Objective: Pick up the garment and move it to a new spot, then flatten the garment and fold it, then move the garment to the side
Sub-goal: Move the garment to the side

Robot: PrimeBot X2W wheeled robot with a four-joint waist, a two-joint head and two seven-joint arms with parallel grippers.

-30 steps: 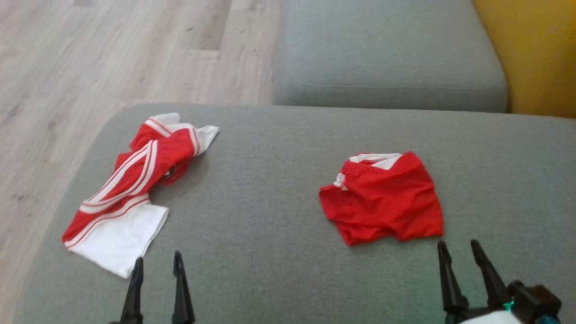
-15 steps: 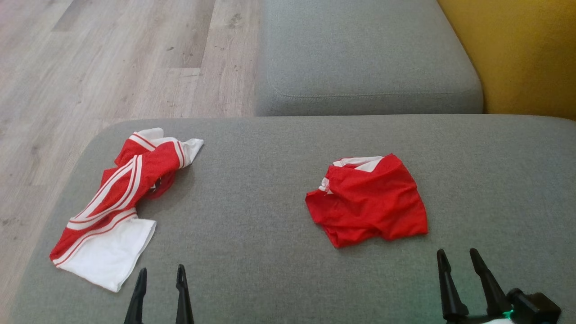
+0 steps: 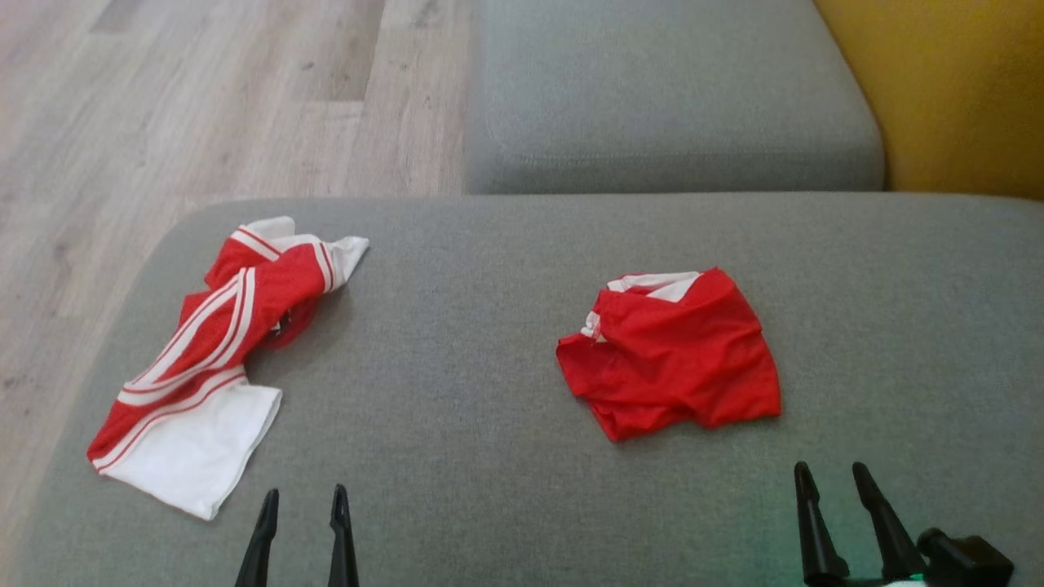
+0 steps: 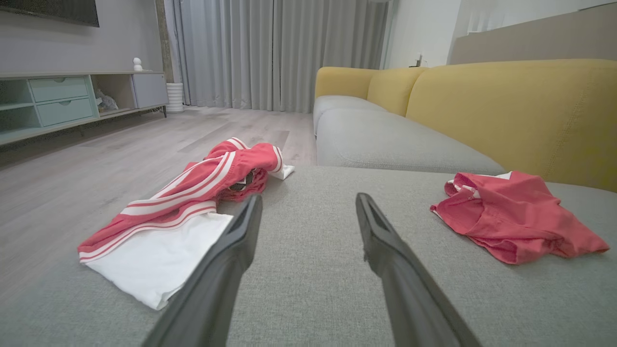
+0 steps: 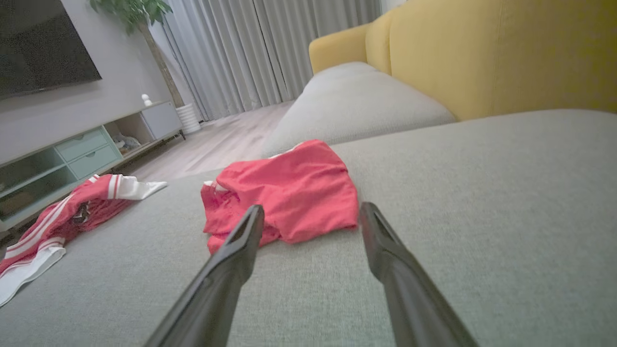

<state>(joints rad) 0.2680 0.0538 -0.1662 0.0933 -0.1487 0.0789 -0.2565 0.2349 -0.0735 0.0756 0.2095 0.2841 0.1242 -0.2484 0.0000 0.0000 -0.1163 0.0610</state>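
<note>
- Just ahead-left of the left pincer (image 3: 304,491) lies the striped garment (image 3: 204,359), slanting away.
- Ahead of the right pincer (image 3: 830,466) lies the red garment (image 3: 673,355).
- Both pincers apart, empty.

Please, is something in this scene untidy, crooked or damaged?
Two things are untidy. The red garment with white stripes and a white panel lies twisted and bunched near the left edge of the grey fabric sofa cushion. The plain red garment with white trim lies crumpled, its edges uneven. No damage or spill shows.

Jersey (image 3: 196,359) left, shorts (image 3: 669,355) right, on cushion (image 3: 457,424)
</note>
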